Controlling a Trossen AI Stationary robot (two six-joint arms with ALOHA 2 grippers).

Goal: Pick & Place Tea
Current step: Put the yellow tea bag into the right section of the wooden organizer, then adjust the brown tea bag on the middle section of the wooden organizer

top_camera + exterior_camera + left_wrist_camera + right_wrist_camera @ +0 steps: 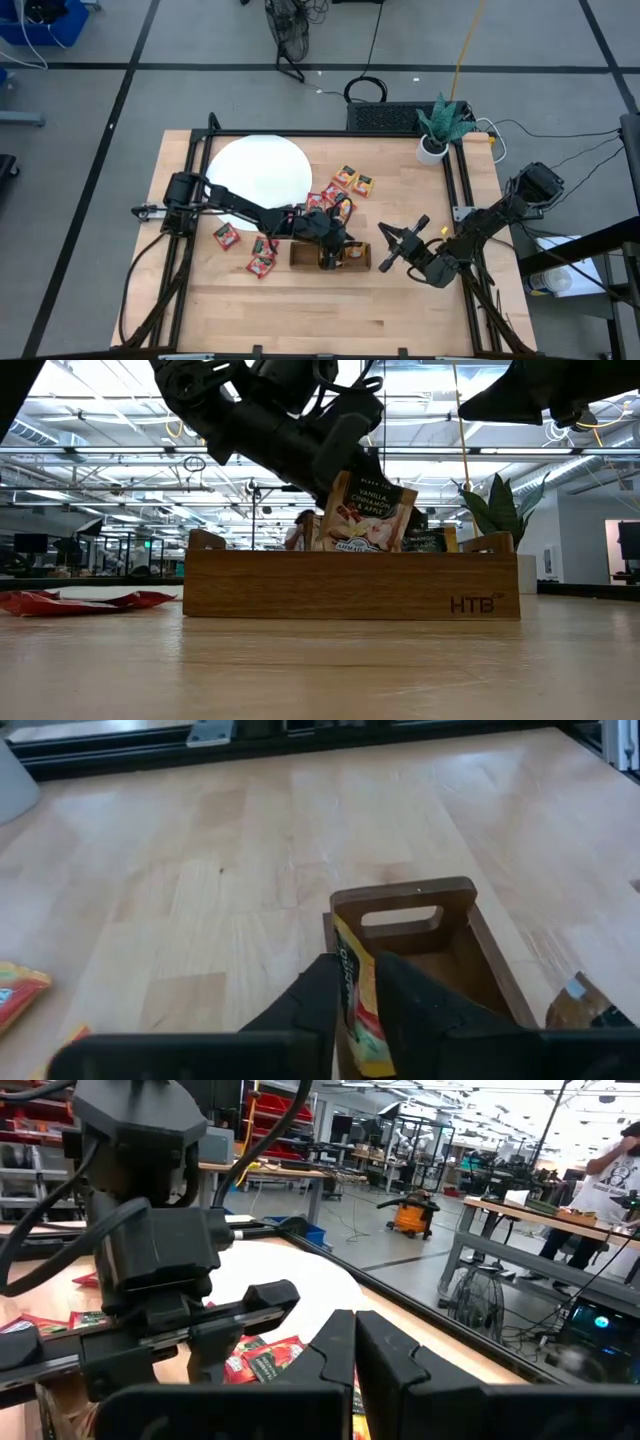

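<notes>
Straddling a yellow sachet [355, 1010] upright inside tray [405, 900] end: left hand [358, 1005], part-open.

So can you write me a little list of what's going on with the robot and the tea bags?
left arm: left gripper over the wooden tray, an orange-yellow tea bag between its jaws, standing in the tray
jaws on the bag: gripping or letting go, cannot tell
right arm: right gripper waiting beside the tray, jaws shut, holding nothing
loose tea bags: red ones lying flat on the table, more near the white disc
extra: potted plant at the far edge of the table
</notes>
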